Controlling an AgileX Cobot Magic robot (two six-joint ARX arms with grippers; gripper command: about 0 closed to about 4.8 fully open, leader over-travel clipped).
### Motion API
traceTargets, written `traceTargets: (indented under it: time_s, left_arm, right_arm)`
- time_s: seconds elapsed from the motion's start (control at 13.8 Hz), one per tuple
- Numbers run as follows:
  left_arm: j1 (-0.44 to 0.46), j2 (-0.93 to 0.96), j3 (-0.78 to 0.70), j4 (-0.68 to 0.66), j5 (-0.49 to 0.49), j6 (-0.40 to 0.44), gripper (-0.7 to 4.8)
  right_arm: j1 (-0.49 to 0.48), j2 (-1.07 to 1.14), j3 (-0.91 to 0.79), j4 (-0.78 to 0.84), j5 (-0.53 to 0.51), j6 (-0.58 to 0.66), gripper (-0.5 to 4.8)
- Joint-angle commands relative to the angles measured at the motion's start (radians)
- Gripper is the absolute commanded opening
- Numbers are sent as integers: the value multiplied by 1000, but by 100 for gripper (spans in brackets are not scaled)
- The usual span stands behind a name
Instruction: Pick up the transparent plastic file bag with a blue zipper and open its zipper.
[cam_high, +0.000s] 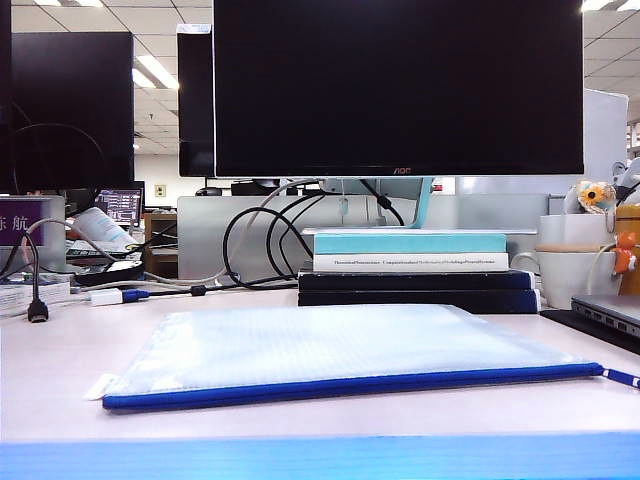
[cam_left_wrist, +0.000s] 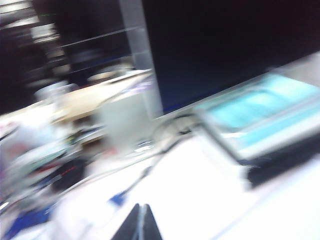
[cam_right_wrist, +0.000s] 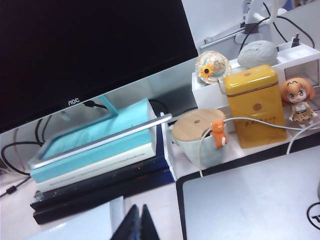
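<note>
Honestly neither arm shows from the front, just the file bag (cam_high: 345, 350) lying flat on the desk (cam_high: 60, 370) ahead of the book stack (cam_high: 415, 270), its blue zipper (cam_high: 350, 387) along the near edge and the pull cut off at the right. From its wrist camera the left gripper (cam_left_wrist: 139, 226) is a dark wedge with jaws pressed together on nothing, everything behind it smeared by blur. Sharper, the right gripper (cam_right_wrist: 136, 225) is likewise pinched closed and empty, up in front of the books near the lidded mug (cam_right_wrist: 199, 137), yellow tin (cam_right_wrist: 254, 105) and laptop (cam_right_wrist: 250, 200); a pale sliver beside it might be the bag, can't tell.
</note>
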Motion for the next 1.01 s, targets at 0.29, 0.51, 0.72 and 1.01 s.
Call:
traceTargets:
  time_s: [0.29, 0.51, 0.72, 1.01]
  left_arm:
    - [-543, 243, 35, 30, -363, 285, 186]
    - [-598, 315, 35, 77, -388, 286, 186]
    - [-597, 315, 36, 126, -283, 292, 184]
    - [-538, 346, 37, 15, 117, 260, 175]
  right_arm:
    - [-29, 513, 307, -79, -254, -35, -7]
    - [-251, 850, 450, -185, -834, -40, 5]
    - [-417, 1123, 521, -203, -1135, -16, 127]
    - [-340, 1384, 699, -525, -1023, -289, 180]
